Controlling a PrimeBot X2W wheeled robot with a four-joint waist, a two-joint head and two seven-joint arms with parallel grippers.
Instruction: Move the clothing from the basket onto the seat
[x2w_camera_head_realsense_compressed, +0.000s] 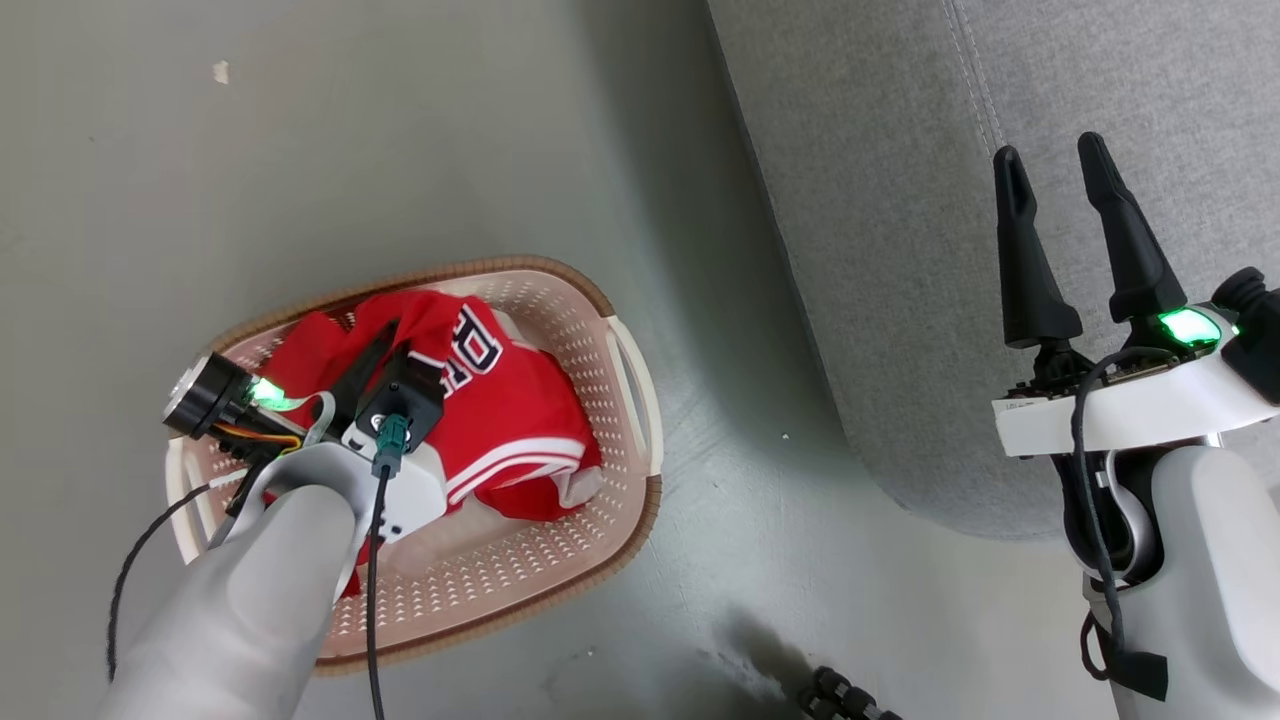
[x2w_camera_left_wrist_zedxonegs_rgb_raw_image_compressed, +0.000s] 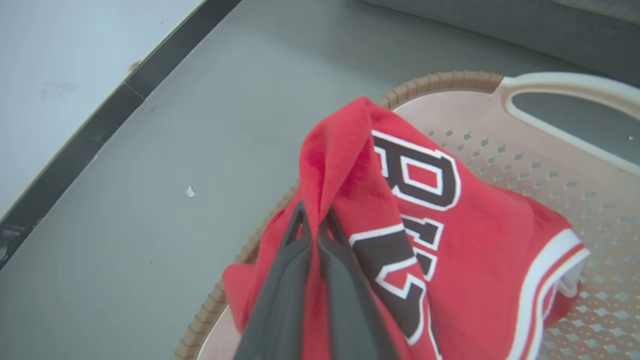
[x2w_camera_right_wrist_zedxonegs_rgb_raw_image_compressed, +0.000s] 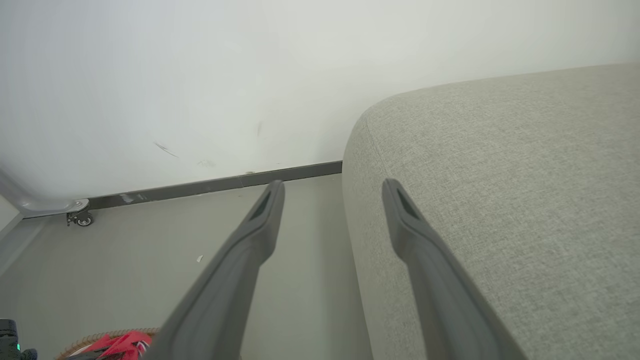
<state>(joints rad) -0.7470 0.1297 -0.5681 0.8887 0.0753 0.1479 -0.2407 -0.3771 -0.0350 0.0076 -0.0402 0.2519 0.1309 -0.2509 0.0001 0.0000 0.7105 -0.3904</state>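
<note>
In the basket (x2w_camera_head_realsense_compressed: 590, 330) on the grey floor (x2w_camera_head_realsense_compressed: 400, 130) lies the clothing (x2w_camera_head_realsense_compressed: 500, 400) — a red heap with white stripes along one hem and dark block letters edged in white facing up. The left tool (x2w_camera_left_wrist_zedxonegs_rgb_raw_image_compressed: 315, 212) reaches down into the basket, its two dark fingers pressed together on a fold of the red fabric. The fold stands up as a ridge above the rest of the heap, beside the letters. The garment lies inside the brown rim on the side towards the wall.

The seat (x2w_camera_head_realsense_compressed: 880, 250), a big grey sofa with a stitched seam, stands just beside the basket with a strip of bare floor between them. The right tool (x2w_camera_head_realsense_compressed: 1048, 150) hangs above the sofa's rounded corner — fingers spread apart, nothing between them and touching nothing. In the right wrist view a dark baseboard (x2w_camera_right_wrist_zedxonegs_rgb_raw_image_compressed: 225, 182) runs along a pale wall (x2w_camera_right_wrist_zedxonegs_rgb_raw_image_compressed: 200, 75), and a small caster (x2w_camera_right_wrist_zedxonegs_rgb_raw_image_compressed: 80, 218) sits at the far left.
</note>
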